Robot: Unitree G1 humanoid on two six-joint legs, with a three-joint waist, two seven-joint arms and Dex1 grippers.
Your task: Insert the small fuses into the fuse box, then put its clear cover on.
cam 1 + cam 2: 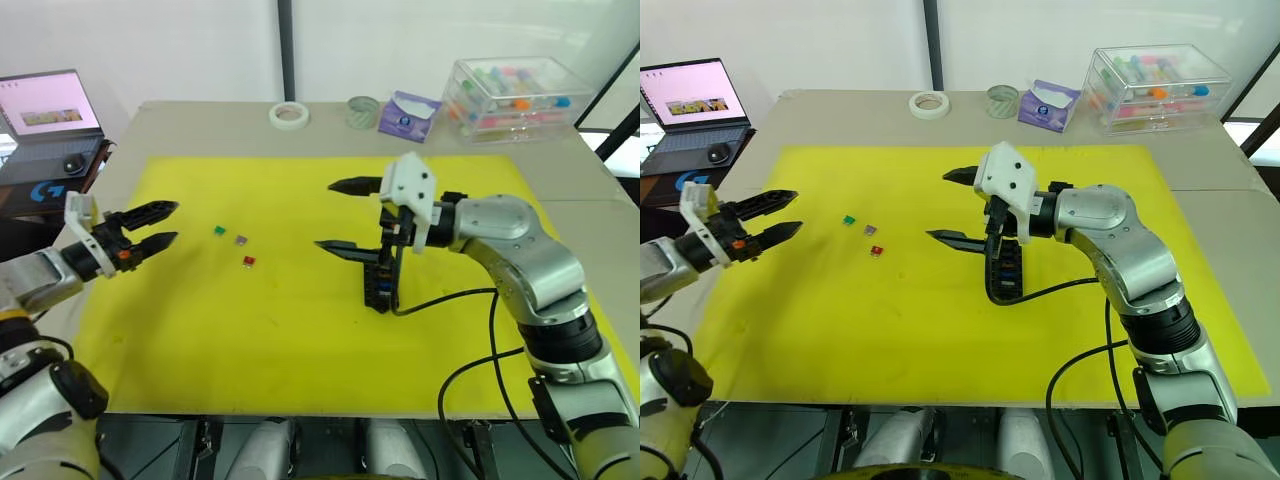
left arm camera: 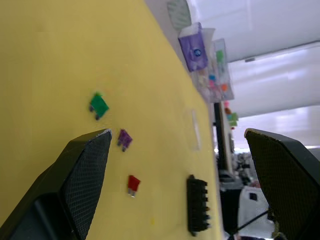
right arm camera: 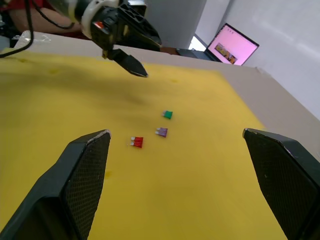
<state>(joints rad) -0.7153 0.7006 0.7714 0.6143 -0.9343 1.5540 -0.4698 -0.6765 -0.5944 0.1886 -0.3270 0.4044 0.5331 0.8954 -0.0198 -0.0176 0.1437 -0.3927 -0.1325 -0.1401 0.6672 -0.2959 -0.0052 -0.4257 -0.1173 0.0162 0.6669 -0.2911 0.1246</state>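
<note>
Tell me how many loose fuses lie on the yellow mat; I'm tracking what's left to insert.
3: a green fuse, a purplish fuse beside it, and a red fuse nearest the robot, all between the two grippers. Others may be hidden behind the right arm.

From here, the right gripper (image 1: 343, 215) and wrist cover the upper end of the fuse box (image 1: 380, 283); the laptop (image 1: 45, 110) at ten o'clock runs off the edge.

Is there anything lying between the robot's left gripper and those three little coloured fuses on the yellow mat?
Nothing visible. Only bare yellow mat separates the open left gripper from the green fuse, purple fuse and red fuse.
</note>
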